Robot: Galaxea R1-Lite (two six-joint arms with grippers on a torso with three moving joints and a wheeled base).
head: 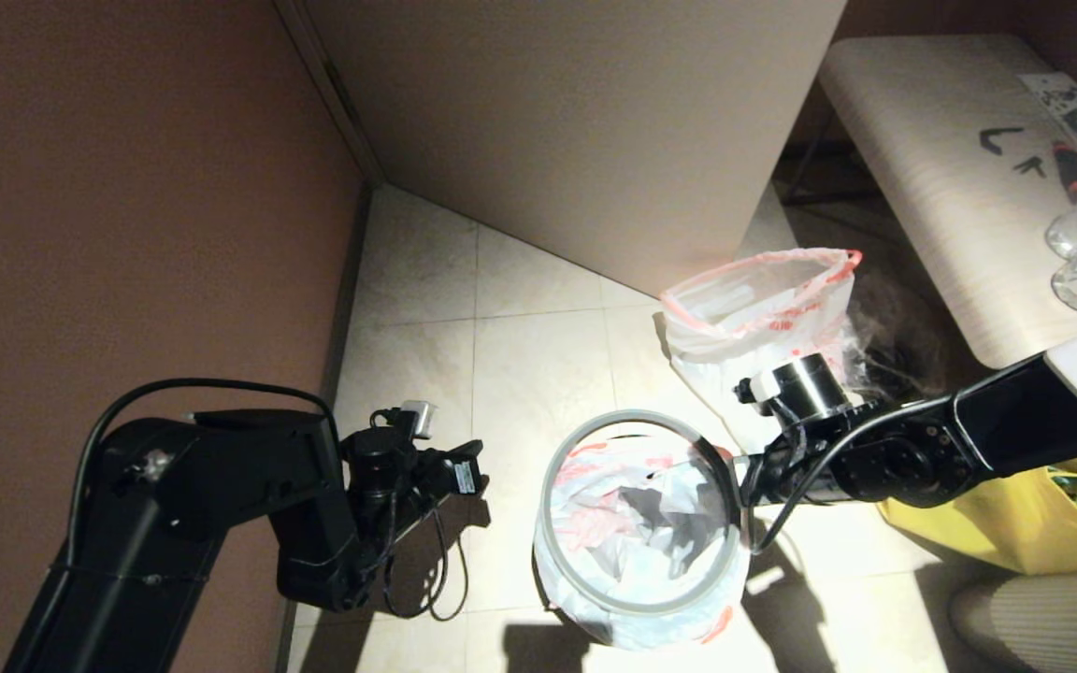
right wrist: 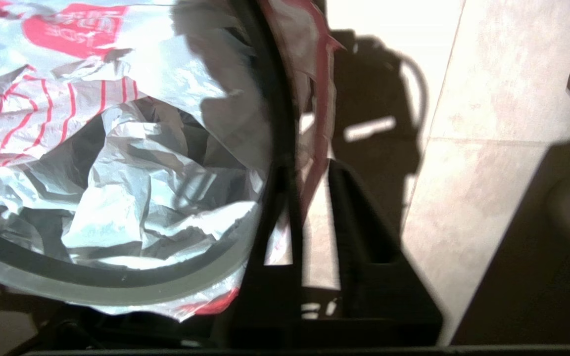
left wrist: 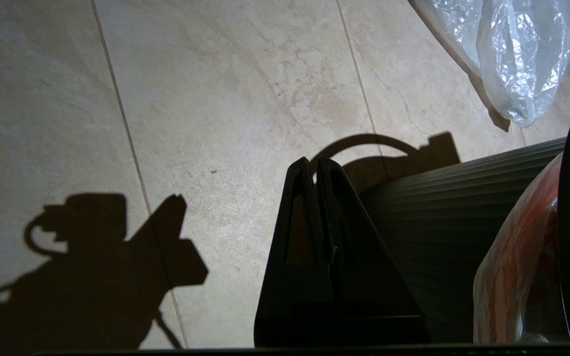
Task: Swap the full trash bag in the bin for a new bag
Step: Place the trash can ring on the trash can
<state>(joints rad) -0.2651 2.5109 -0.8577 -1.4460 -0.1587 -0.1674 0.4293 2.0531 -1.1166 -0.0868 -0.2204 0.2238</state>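
With the full bag [head: 763,308] out on the floor beyond the right gripper [head: 730,467], whose narrowly parted jaws straddle the bin [head: 641,603] rim, the new bag [head: 632,523] lines it, hem tidying seemingly left; left gripper [left wrist: 317,173] closed, idle.

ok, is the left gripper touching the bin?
Apart. The head view shows a strip of lit floor between the left gripper and the bin.

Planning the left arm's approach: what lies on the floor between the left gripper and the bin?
Only bare floor tiles and shadows lie between the left gripper and the bin, as the head view shows.
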